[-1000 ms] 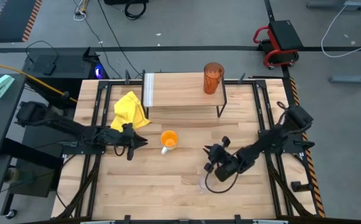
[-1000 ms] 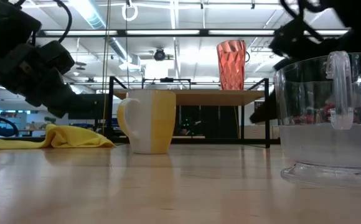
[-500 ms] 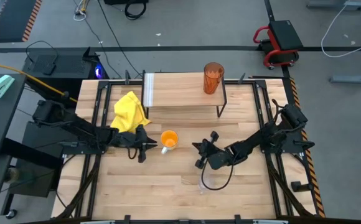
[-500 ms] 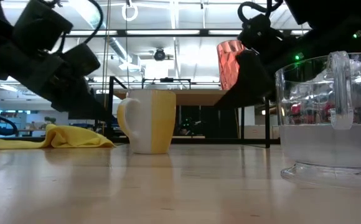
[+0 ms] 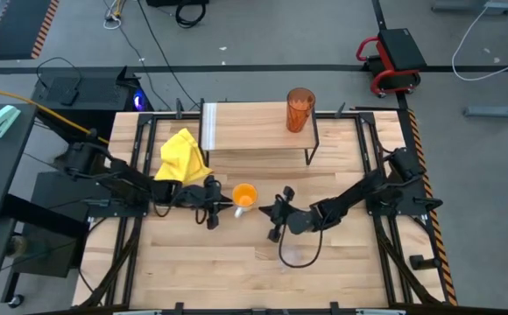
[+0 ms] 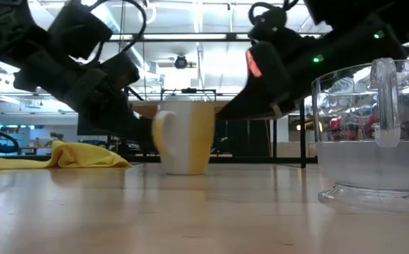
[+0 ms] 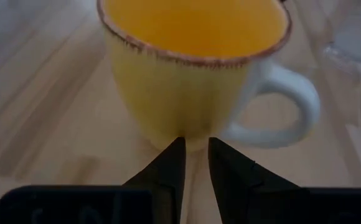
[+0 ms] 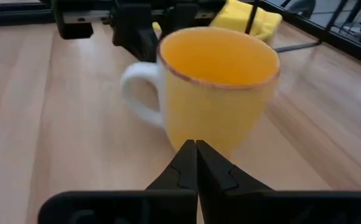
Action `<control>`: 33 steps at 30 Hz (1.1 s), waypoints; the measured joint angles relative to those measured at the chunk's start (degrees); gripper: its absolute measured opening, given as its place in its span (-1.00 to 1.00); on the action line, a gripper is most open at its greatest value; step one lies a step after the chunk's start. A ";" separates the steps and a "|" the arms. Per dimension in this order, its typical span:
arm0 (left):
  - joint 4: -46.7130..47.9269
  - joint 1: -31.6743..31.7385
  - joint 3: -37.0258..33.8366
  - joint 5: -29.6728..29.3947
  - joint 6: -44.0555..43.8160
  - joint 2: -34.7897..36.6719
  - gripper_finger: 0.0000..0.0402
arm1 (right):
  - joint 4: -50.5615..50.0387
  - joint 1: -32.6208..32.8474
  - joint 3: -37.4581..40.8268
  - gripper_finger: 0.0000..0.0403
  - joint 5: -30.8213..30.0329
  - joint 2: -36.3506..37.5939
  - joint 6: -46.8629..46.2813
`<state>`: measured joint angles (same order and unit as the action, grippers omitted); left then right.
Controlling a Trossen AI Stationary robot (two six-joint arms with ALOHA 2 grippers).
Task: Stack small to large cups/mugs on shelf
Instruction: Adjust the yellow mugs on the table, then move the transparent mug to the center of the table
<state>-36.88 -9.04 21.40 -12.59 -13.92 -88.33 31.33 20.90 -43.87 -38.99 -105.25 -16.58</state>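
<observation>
Yellow cloth (image 5: 182,155) lies bunched on the tabletop (image 5: 193,262) at my far left, not my concern. My left gripper (image 5: 212,208) sits low just beside the orange mug (image 5: 244,197), on its left side; my left wrist view shows those fingers (image 7: 168,165) nearly together, a thin slit between, tips right at the mug wall, holding nothing. The mug stands upright mid-table, in front of the shelf (image 5: 254,131), white handle (image 7: 286,106) toward the table's front. My right gripper (image 5: 276,218) comes at the same mug from the other side, fingers pressed together, empty, tips close to the glazed wall. Judgement: ceramic, stiff, moderately heavy, smooth glaze likely slippery, so closed tips would only shove it; better to spread the fingers and pinch the rim wall, or straddle the body away from the handle. The small clear glass cup (image 6: 372,134) stands nearer the table's front, fragile and slick-looking. The amber tumbler (image 5: 299,109) already stands on the shelf's right end.
</observation>
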 joint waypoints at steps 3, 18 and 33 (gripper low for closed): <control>0.13 -0.02 1.47 0.47 0.23 -1.26 -0.60 | 0.11 -0.52 -1.60 -0.99 0.70 -1.10 1.37; 0.54 -0.01 6.11 2.47 1.89 -6.41 -0.60 | -3.18 -2.70 -3.41 -0.99 0.36 -3.24 0.19; 0.17 -1.14 6.83 2.37 1.24 -8.07 -0.62 | -5.62 0.52 -3.33 -0.93 0.04 -1.88 -0.06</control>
<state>-36.71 -10.18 28.23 -10.22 -12.68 -96.40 25.71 21.42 -47.20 -38.94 -107.13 -16.64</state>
